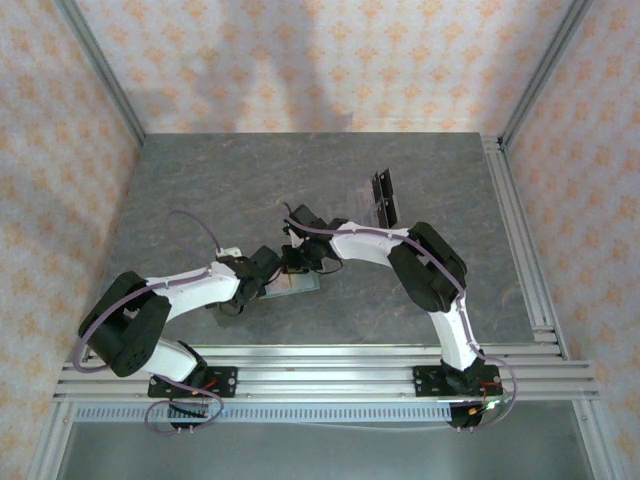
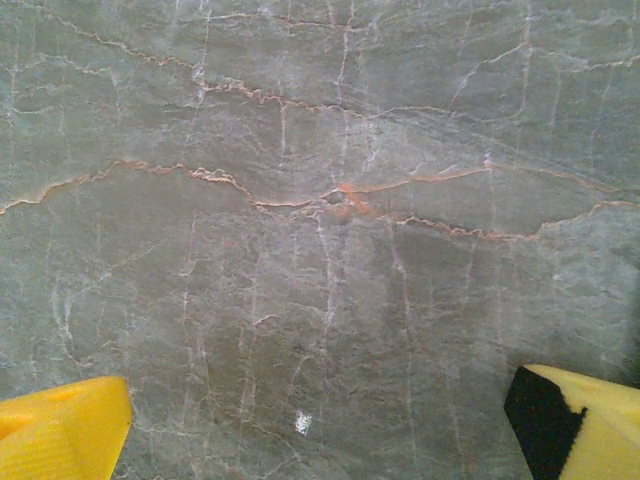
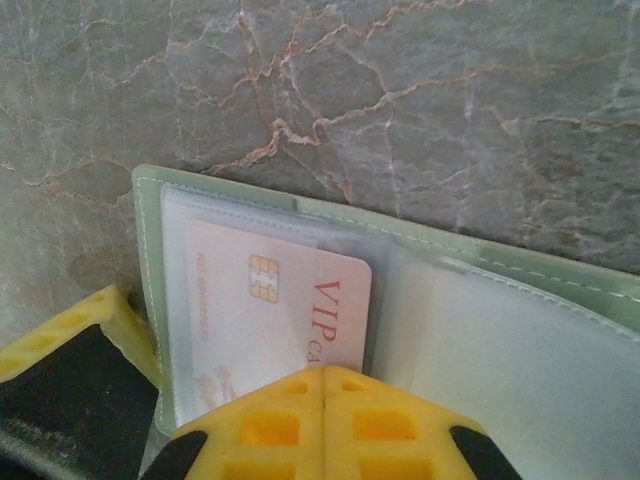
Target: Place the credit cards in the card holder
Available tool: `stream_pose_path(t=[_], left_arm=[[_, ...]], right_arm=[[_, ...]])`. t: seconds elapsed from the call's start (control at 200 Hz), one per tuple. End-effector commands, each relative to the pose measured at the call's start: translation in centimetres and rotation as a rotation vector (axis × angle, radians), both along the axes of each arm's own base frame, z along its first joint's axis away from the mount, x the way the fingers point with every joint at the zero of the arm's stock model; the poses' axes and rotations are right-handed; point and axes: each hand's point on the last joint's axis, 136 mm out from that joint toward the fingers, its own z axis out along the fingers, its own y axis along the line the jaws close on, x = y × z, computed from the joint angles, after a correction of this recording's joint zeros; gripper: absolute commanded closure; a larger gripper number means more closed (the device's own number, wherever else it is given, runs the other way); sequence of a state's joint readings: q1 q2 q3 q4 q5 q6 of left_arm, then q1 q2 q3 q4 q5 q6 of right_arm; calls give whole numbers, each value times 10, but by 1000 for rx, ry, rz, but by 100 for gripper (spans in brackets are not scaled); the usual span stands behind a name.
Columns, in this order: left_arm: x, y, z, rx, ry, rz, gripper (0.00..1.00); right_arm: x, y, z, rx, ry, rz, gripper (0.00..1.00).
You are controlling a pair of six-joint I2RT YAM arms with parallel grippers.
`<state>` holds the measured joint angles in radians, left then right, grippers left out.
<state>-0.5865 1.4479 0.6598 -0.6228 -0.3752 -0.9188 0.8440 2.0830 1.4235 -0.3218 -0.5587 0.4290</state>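
While inside the card holder (image 3: 147, 262), "VIP" credit card (image 3: 262, 300).

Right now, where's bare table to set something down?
Free: far-left table, between the left wall and the black cards; also the right strip between the right arm and the rail. Crowded: near centre, where the left end effector and right end effector sit by the card holder.

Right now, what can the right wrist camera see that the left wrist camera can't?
Right wrist camera: the open green wallet with a pinkish card in its clear pocket, and the right gripper shut at the card's near edge. Left wrist camera: the left gripper, wide open over bare table. Both: the grey veined table and yellow fingers at the bottom.
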Motion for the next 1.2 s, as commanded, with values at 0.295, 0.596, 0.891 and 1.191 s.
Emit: stream_pose_path(t=[0.295, 0.596, 0.891, 1.191], left_arm=[[8, -3, 19, -22, -41, 4, 0], [11, -4, 20, -11, -34, -2, 0], [16, -10, 10, -19, -20, -15, 0], [24, -23, 7, -38, -26, -46, 0]], right_arm=[[-4, -36, 3, 2, -48, -67, 90], [-7, -84, -18, -102, -37, -130, 91], [-4, -87, 9, -66, -68, -122, 92], [4, -67, 31, -34, -102, -71, 93]])
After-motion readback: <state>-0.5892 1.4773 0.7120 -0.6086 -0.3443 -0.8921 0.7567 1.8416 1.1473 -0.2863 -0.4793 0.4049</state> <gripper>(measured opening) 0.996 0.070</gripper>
